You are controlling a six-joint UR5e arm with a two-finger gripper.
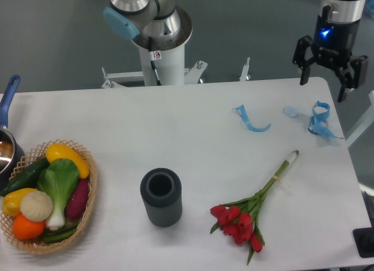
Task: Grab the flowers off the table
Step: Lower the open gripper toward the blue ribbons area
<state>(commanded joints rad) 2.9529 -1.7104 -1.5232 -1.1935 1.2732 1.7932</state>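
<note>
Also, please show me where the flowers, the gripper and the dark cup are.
flowers (238, 221), fixed camera, on the red buds.
gripper (323, 90), fixed camera, midway between its fingertips.
dark cup (161, 208), fixed camera, on its ribbed side.

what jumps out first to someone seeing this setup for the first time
Probably the flowers, a red bunch lying at the front right of the white table. Next, the basket of colourful vegetables at the front left, and the open gripper with its blue light hanging over the far right corner.
</note>
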